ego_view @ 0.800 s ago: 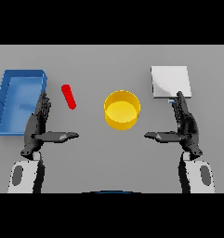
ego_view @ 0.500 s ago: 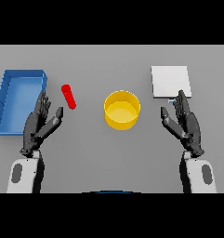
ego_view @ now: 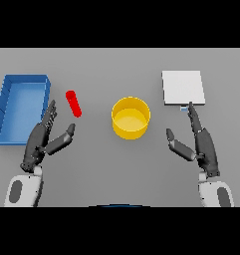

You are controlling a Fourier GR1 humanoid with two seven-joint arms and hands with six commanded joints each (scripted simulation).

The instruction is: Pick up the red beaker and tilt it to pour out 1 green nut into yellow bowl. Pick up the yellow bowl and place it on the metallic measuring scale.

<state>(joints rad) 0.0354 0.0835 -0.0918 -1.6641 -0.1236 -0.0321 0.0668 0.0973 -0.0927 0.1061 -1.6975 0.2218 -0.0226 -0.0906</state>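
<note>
The red beaker (ego_view: 73,103) stands upright on the grey table, left of centre. A yellow bowl (ego_view: 131,117) stands in the middle; I see nothing in it. The metallic measuring scale (ego_view: 183,87), a flat pale square, sits at the back right. My left hand (ego_view: 42,142) is open, fingers straight and pointing up toward the beaker, a little below and left of it, not touching. My right hand (ego_view: 201,142) is open too, its fingertips just below the scale's front edge. No green nut is visible.
A blue open tray (ego_view: 4,108) stands at the far left, beside my left hand.
Both hands have turned from thumbs pointing inward to thumbs angled forward and inward, and the left hand has tilted toward the red beaker. Beaker, bowl and scale have not moved.
</note>
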